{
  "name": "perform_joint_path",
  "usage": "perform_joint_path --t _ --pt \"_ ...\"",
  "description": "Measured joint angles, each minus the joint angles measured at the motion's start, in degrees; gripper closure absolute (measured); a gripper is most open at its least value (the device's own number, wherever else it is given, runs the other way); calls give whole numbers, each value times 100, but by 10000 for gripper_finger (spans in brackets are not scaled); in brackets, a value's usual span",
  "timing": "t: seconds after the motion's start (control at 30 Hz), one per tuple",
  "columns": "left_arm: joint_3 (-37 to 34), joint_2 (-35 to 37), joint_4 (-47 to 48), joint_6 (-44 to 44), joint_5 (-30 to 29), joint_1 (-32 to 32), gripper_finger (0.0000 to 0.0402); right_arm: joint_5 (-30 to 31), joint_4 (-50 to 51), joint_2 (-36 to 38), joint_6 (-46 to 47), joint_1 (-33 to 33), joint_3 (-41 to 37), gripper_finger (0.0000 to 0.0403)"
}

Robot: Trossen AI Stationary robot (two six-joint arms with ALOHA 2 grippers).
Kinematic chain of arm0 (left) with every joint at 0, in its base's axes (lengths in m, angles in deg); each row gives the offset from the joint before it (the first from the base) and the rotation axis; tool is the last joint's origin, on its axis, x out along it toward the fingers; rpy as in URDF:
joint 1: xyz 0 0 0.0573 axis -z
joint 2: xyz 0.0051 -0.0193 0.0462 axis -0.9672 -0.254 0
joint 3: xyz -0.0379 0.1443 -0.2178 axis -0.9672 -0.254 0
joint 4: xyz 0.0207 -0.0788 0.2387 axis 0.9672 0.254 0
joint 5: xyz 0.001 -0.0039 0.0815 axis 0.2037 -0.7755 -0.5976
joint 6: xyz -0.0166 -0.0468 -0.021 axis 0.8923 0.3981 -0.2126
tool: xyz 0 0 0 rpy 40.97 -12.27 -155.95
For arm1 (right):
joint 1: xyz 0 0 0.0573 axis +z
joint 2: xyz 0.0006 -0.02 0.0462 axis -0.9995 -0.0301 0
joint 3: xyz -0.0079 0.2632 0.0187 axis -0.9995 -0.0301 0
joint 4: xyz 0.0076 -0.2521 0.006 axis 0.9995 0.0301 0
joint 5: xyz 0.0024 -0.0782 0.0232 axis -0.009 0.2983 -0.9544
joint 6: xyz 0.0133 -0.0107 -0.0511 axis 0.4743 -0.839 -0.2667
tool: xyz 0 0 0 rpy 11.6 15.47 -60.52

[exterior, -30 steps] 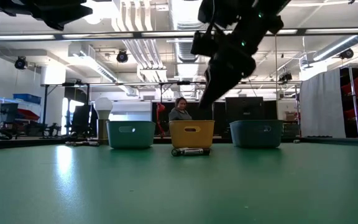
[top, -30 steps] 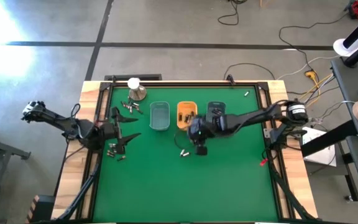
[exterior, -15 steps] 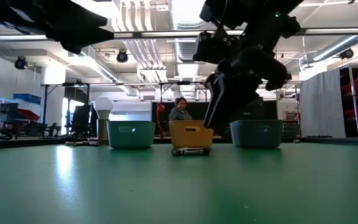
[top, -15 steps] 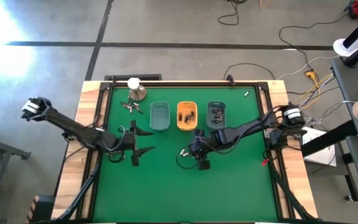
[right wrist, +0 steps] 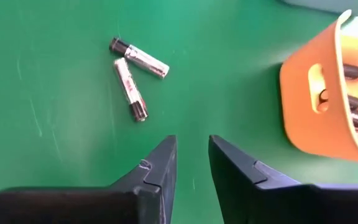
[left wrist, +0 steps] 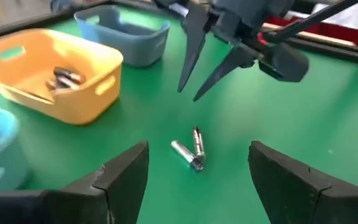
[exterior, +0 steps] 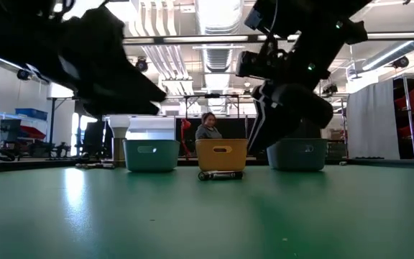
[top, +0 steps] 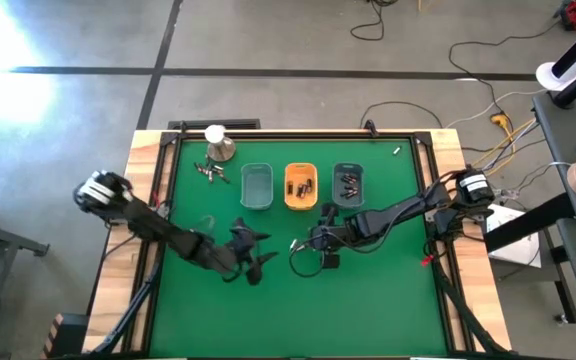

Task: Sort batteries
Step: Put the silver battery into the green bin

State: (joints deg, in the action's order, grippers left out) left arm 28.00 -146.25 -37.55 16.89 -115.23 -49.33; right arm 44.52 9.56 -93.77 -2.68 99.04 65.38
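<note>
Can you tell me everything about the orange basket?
The orange basket is a small plastic tub with rounded corners and a slot handle in its end wall. It stands upright on the green table, in the middle of a row between a teal basket and a grey-blue basket. A few batteries lie inside. Nothing grips it.

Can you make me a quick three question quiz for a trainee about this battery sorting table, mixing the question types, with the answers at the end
1. True or false: the two loose batteries on the green table lie inside the orange tray.
2. Multiple choice: which tray looks empty from above? A) the light teal tray B) the orange tray C) the dark grey tray
3. Fill in: the left gripper has its fingers spread ____ with nothing between them, while the right gripper hangs over the mat near the loose pair, holding nothing.

Key: 1 false; 2 A; 3 wide.
</note>
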Motion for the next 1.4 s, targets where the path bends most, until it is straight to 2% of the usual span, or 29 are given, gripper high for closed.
perform_joint_path --t 0.17,0.4,0.63,0.87,1.03,1.4 --pt "689 -1055 161 538 -391 16 149 16 53 58 76 69 -109 326" --pt "1020 -2042 184 1125 -1090 24 149 63 -14 331 257 352 -369 335" --pt "1895 -2898 154 874 -955 3 149 189 -40 382 317 424 -431 329" --pt "2119 -3240 159 1200 -1116 -71 155 182 -36 382 368 437 -503 336" --pt "2078 -3186 366 1278 -1177 -111 186 174 -25 382 480 437 -574 339" --pt "2067 -3151 707 1052 -1194 -131 301 169 -61 382 750 437 -747 328"
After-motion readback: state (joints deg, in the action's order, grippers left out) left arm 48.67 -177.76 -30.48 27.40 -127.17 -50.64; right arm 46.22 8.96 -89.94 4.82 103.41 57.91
